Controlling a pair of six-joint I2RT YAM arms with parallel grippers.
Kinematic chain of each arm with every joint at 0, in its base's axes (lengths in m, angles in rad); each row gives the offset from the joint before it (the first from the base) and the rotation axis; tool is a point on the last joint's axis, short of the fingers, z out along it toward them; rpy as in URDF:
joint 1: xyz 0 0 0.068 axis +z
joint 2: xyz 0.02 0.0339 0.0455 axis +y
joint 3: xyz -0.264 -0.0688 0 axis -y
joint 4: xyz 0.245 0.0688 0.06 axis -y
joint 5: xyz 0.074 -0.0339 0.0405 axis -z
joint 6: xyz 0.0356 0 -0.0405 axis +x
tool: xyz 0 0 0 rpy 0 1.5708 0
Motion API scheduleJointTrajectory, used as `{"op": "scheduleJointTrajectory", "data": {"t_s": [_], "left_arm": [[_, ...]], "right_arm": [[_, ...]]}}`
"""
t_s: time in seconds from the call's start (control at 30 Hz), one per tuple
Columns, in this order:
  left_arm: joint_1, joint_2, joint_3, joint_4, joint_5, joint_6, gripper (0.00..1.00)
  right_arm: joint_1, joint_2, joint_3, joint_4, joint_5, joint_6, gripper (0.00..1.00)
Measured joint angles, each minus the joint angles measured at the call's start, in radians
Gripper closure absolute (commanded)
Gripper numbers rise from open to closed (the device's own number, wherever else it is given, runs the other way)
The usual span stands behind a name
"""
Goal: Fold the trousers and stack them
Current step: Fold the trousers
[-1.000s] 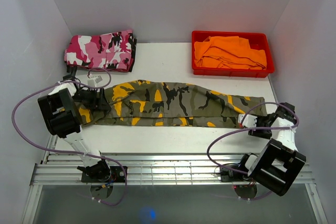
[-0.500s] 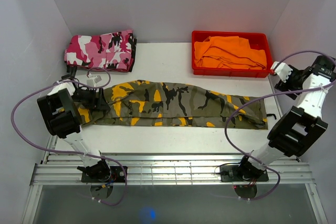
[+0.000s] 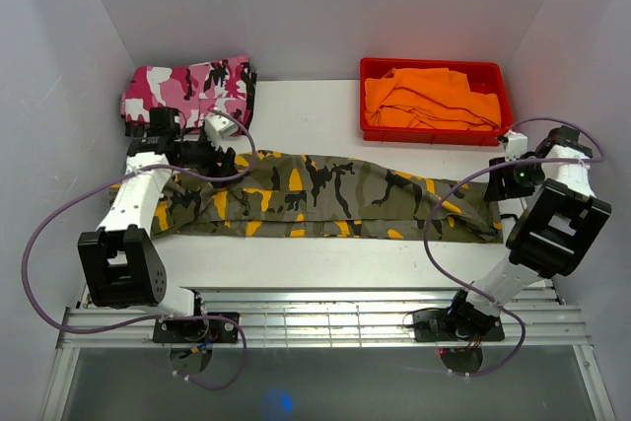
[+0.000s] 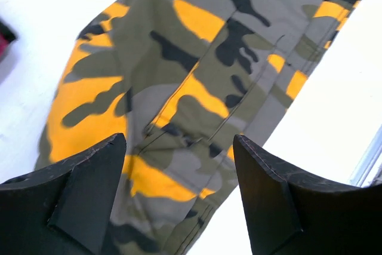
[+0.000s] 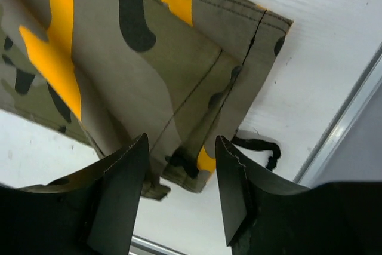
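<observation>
Trousers [image 3: 325, 194]: camouflage, stretched flat across the bench [image 3: 296, 255].
Left fingers [image 4: 71, 198]: spread wide, above the left end.
Right fingers [image 5: 116, 198]: half open, above the right hem.

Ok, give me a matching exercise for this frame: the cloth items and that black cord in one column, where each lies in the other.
Things:
1. pink camouflage trousers
2. orange cloth
3. green and orange camouflage trousers
4. black cord

Places:
A. spread out lengthwise across the middle of the table
B. heaped in the red bin
C. on bare surface just off a hem corner
D. folded at the far left corner

Pairs: 1-D, 2-B, 3-A, 4-C
</observation>
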Motion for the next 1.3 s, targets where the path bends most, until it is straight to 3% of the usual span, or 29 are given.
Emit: {"op": "scheduleJointTrajectory", "data": {"t_s": [0.13, 0.3, 0.73, 0.9, 1.0, 1.03, 1.07, 1.1, 1.3], "left_arm": [[-0.076, 0.001, -0.030, 0.034, -0.018, -0.062, 0.17], [-0.079, 0.021, -0.068, 0.048, -0.045, -0.173, 0.16], [-0.079, 0.087, -0.063, 0.068, -0.100, -0.299, 0.17], [-0.079, 0.087, -0.062, 0.070, -0.106, -0.306, 0.17], [-0.079, 0.087, -0.063, 0.075, -0.110, -0.311, 0.17], [-0.079, 0.088, -0.063, 0.077, -0.111, -0.312, 0.17], [-0.079, 0.088, -0.065, 0.082, -0.111, -0.313, 0.17], [-0.079, 0.088, -0.068, 0.089, -0.112, -0.314, 0.17], [-0.079, 0.088, -0.103, 0.100, -0.123, -0.314, 0.17]], "right_arm": [[0.052, -0.005, -0.067, 0.138, 0.044, 0.156, 0.47], [0.089, -0.005, -0.121, 0.238, 0.090, 0.242, 0.50], [0.094, -0.006, -0.257, 0.447, 0.169, 0.304, 0.53], [0.094, -0.006, -0.291, 0.481, 0.192, 0.317, 0.49], [0.096, -0.006, -0.292, 0.491, 0.195, 0.325, 0.62], [0.097, -0.006, -0.292, 0.494, 0.197, 0.325, 0.71], [0.098, -0.006, -0.292, 0.496, 0.196, 0.324, 0.86], [0.098, -0.005, -0.292, 0.497, 0.196, 0.321, 0.90], [0.098, -0.001, -0.266, 0.460, 0.164, 0.327, 0.92]]}}
